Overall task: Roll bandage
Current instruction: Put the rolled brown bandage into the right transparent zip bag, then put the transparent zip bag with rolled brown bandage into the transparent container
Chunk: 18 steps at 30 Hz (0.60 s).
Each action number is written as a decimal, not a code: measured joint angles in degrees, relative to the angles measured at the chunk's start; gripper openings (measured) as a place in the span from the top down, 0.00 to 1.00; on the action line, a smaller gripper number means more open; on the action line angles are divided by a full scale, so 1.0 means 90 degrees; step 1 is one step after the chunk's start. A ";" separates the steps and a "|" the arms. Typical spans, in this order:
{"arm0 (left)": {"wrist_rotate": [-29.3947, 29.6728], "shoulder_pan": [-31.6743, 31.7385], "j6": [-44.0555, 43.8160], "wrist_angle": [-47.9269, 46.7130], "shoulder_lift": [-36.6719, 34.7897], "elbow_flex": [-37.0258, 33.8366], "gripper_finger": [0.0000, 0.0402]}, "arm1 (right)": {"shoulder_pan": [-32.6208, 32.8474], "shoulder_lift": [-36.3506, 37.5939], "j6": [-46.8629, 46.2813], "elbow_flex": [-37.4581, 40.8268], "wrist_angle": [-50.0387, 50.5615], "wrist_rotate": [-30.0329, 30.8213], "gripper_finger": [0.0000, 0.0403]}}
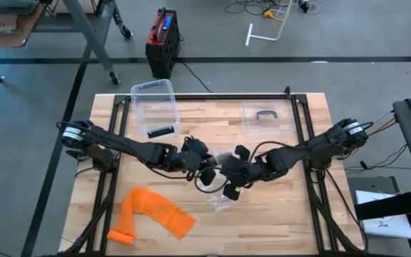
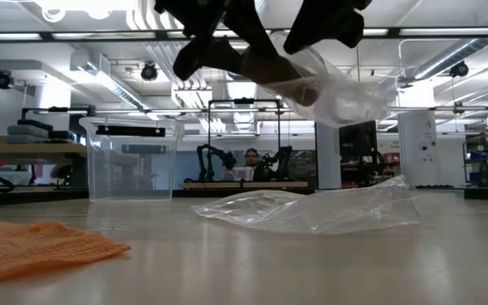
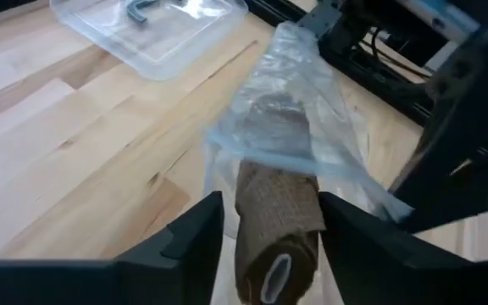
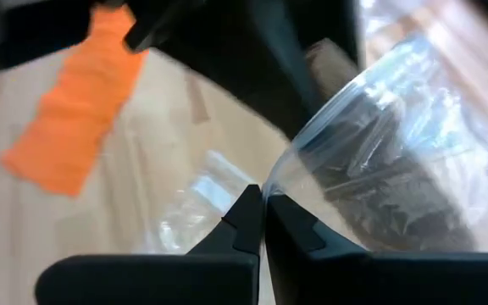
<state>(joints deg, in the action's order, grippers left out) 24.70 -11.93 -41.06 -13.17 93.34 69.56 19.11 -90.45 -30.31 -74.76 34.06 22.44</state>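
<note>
Your wooden table has bare room along the right and near edges. An orange mesh cloth fills the front left, a clear bin the back. At centre, your left gripper stands parted around the brown bandage roll; your right gripper pinches its clear plastic bag.

bandage roll: far end hidden inside the clear bag; near end cut off by the left wrist picture's edge
left gripper: only the finger ends show, the rest lies outside the picture
bag's held edge: blurred beyond the right gripper
person: too small to make out, partly hidden behind a bench
</note>
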 joint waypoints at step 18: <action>-0.0629 -0.0131 -0.0058 -0.2082 -0.2118 0.0000 0.41 | -0.0885 0.0000 0.0728 0.0807 -0.3528 -0.2186 1.00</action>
<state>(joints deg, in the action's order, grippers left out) 19.04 -13.11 -41.58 -31.91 74.28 69.56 11.15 -90.45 -23.76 -67.50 2.30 2.77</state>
